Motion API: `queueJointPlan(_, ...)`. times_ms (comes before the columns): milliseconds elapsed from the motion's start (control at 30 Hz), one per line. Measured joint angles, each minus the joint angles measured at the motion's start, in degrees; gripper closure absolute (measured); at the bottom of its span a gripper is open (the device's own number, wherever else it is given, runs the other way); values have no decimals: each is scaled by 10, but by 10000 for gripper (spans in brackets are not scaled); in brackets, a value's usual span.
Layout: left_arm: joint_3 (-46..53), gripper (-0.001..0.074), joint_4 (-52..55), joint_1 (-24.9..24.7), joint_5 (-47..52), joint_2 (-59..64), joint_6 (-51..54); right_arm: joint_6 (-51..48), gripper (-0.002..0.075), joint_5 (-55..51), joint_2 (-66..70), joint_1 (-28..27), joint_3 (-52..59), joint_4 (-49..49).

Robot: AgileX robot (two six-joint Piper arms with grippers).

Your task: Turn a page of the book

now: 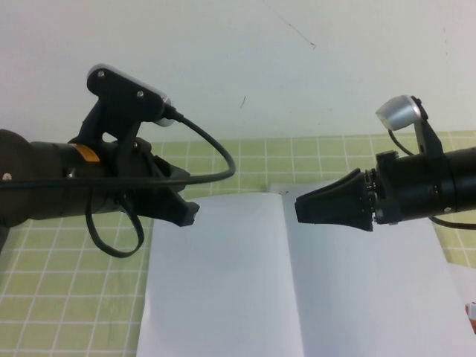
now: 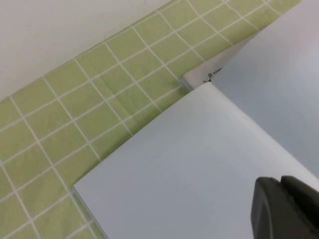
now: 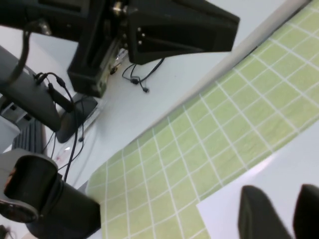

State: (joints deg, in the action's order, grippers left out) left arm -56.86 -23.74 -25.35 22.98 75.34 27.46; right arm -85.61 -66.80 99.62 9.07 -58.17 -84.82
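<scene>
Both arms reach in from the sides, close to the camera and above the desk. Left pincer [image 1: 186,212] hangs over the far left corner of the book [image 1: 223,297]; whether its fingers are apart or together, I cannot tell. In the left wrist view only a dark fingertip [image 2: 284,209] of this pincer is seen, above the blank left page [image 2: 189,164], and it does not touch the paper.

Right pincer [image 1: 316,208] is opposite to it, over the far part of the right page [image 1: 372,297], just beside the middle fold. Its fingers [image 3: 256,214] stand a little apart and hold nothing.

Below and between the two pincers the book lies open and flat, with both pages showing blank white. At the far end of the fold a small strip of fine print [image 2: 217,69] looks out from a lower sheet.

Around the book lies the green checked cloth [image 1: 67,297] on the desk. Near the right pincer's outer side, at the edge, a small red-orange picture [image 1: 471,312] shows.
</scene>
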Motion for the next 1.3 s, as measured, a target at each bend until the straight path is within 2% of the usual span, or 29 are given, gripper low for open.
queueJointPlan(100,0,739,2,0,-1,0,0,-20,643,0,-17,0,0,-9)
queueJointPlan(233,15,739,3,0,-26,-15,-4,-41,707,0,-70,0,0,-15)
queueJointPlan(367,81,739,2,0,-99,-72,-26,-45,718,8,-136,0,1,-3)
queueJointPlan(567,176,739,0,0,-144,-179,-46,-43,720,110,-254,0,16,49)
queueJointPlan(833,266,739,0,1,-169,-292,-75,-46,720,223,-408,0,147,42)
queueJointPlan(1033,297,739,0,1,-164,-326,-94,-46,722,275,-474,0,228,30)
queueJointPlan(1300,302,739,0,1,-137,-326,-112,-15,725,280,-477,0,247,27)
